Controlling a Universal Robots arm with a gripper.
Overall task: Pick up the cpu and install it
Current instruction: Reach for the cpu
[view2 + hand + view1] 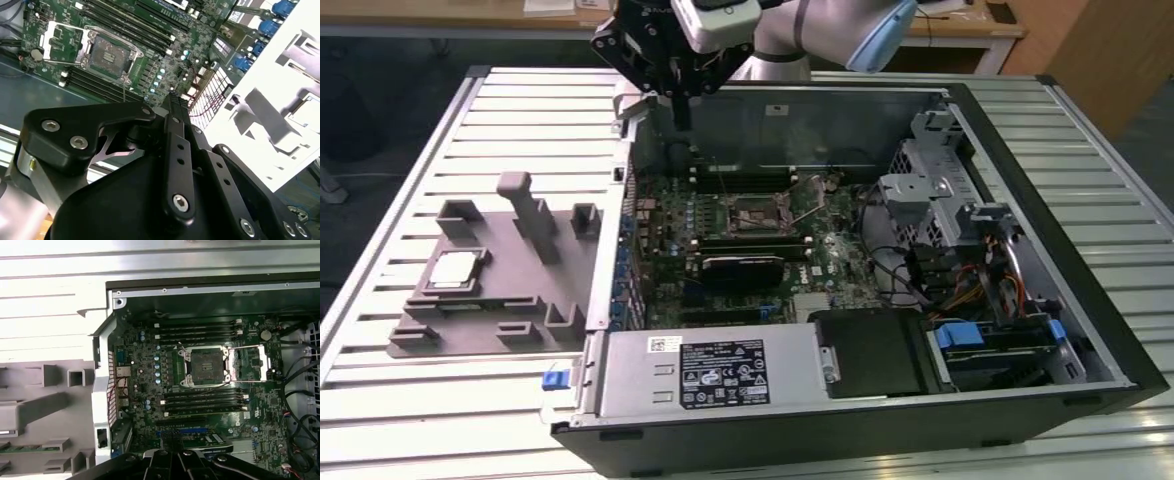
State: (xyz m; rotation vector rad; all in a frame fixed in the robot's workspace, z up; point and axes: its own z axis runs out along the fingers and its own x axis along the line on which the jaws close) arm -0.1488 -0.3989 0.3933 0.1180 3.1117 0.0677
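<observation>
The cpu [456,270], a small silver square chip, lies in a recess of the grey fixture tray [520,215] at the exterior view's left, outside the computer case. My gripper [678,118] hangs over the case's far left corner, well away from the cpu, its black fingers [172,107] pressed together and holding nothing. The black cpu socket [205,365] on the green motherboard stands uncovered, its metal load plate [247,362] swung open beside it. The socket [754,215] is below my gripper and a little toward the exterior view's right.
The open case [1067,330] holds memory slots [200,329], cable bundles [961,285], a drive cage [927,190] and a power supply [707,375]. It sits on a slatted metal table [520,110]. Upright pegs [518,195] rise from the tray.
</observation>
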